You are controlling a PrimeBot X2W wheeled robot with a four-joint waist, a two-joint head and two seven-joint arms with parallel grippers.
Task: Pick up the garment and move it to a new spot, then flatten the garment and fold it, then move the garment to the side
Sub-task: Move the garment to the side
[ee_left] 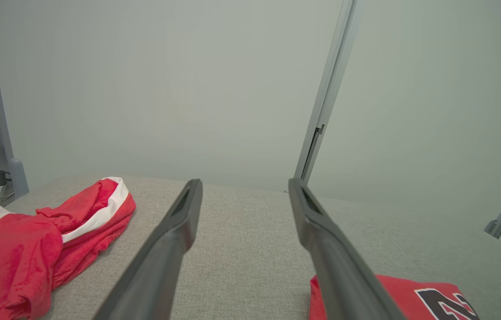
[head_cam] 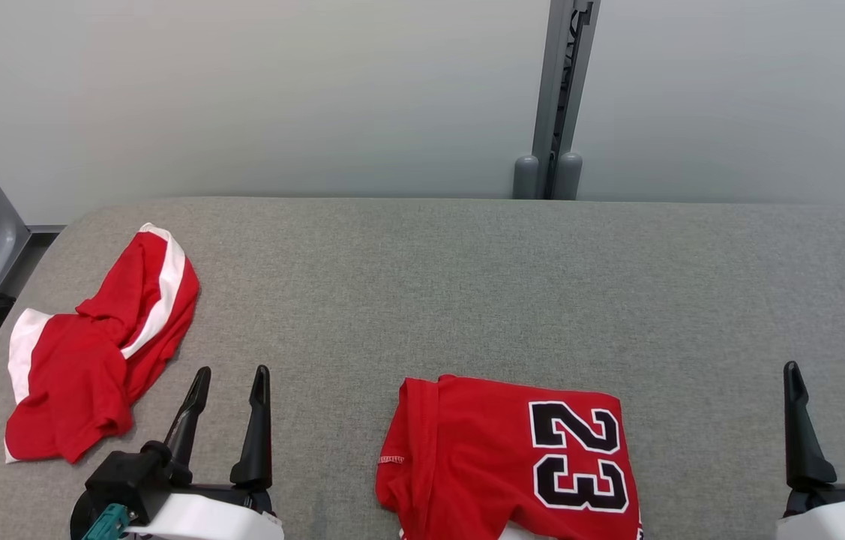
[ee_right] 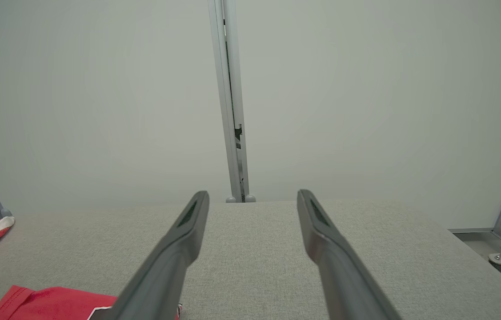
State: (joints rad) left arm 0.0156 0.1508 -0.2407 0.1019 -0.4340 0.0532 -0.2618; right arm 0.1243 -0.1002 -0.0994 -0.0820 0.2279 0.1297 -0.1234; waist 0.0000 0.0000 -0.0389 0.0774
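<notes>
Worktop (head_cam: 467,285) is carrying two red garments, well apart. Jersey (head_cam: 467,465), number 23 showing, is lying folded at the near edge, centre, between both tools. Crumpled garment (head_cam: 92,352) is sitting at far left, near left tool (head_cam: 231,373). Left tool and right tool (head_cam: 827,367) are hovering fully spread, gripping nothing. Judging: jersey's fold is looking done, side move pending; crumpled garment is awaiting pickup, flattening, folding.

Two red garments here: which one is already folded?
The red jersey with the black 23, a neat flat rectangle at the near edge. The white-striped red garment on the left lies crumpled.
</notes>
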